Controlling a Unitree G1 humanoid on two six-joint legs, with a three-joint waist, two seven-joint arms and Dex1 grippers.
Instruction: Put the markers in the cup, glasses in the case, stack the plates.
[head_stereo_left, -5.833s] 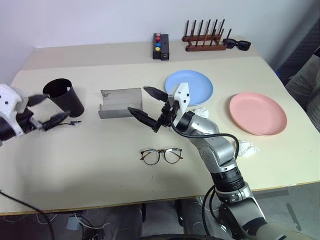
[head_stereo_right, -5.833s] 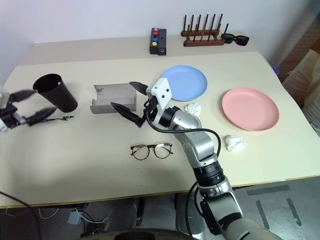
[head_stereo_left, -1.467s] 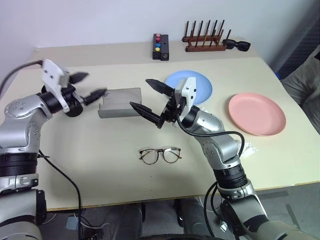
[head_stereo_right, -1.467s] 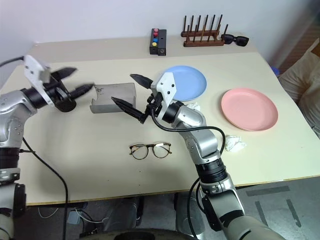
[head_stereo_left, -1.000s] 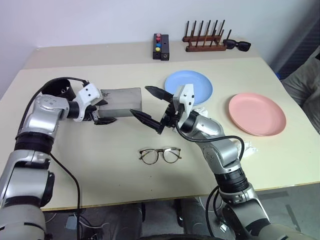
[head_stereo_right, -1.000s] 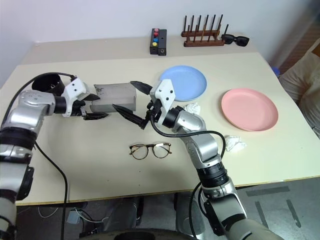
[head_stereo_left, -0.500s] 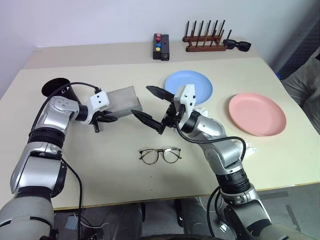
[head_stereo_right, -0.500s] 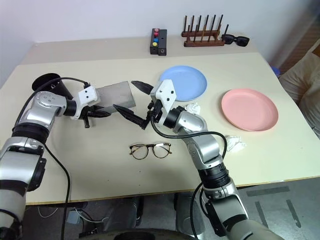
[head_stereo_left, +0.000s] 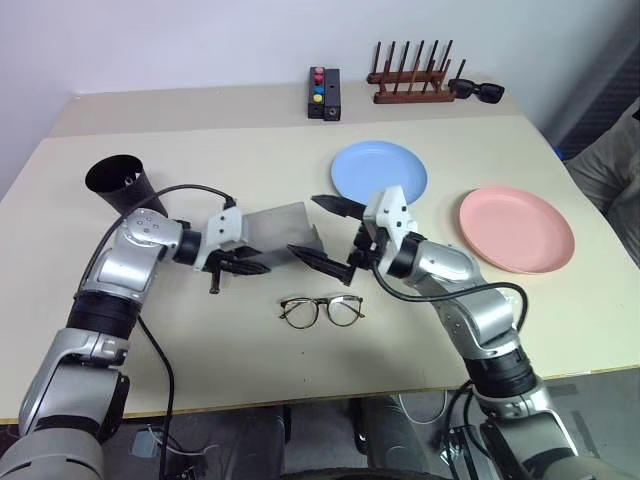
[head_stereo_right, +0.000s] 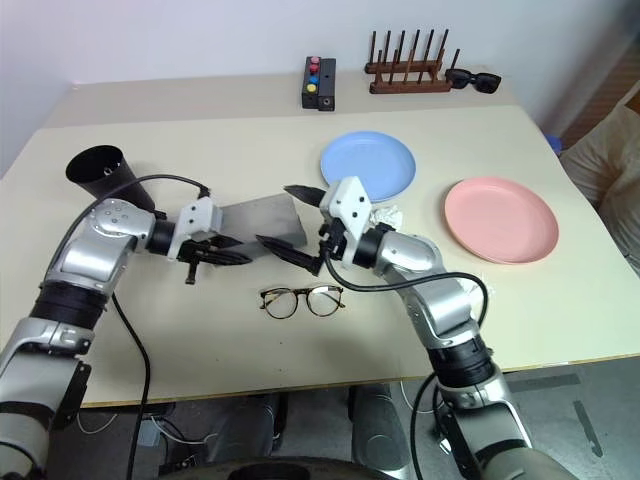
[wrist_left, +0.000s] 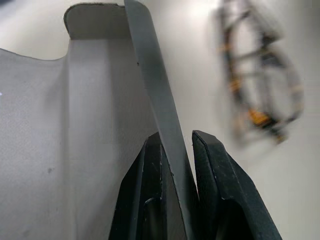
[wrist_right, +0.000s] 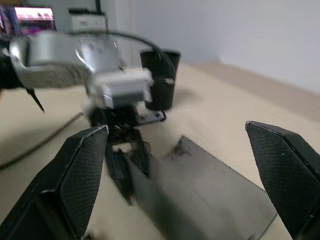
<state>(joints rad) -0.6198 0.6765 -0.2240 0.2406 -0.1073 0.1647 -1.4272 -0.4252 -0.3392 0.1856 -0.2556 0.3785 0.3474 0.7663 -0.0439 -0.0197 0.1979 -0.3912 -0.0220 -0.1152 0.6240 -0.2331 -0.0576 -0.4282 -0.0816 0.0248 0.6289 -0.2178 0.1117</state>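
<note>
Your left gripper (wrist_left: 172, 200) is clamped on the wall of the grey case (head_stereo_left: 280, 228), reaching in from nine o'clock. Your right gripper (head_stereo_left: 325, 235) hangs wide apart at its three o'clock. Case open, nothing inside; glasses (head_stereo_left: 321, 311) lie at its six o'clock, cup (head_stereo_left: 118, 182) at ten.

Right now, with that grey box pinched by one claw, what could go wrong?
The left claw grips only one thin wall of the case, so it may twist or slip out. The right claw, wide open beside the case, could knock it. The glasses lie just below and could get hit if it drops.
</note>
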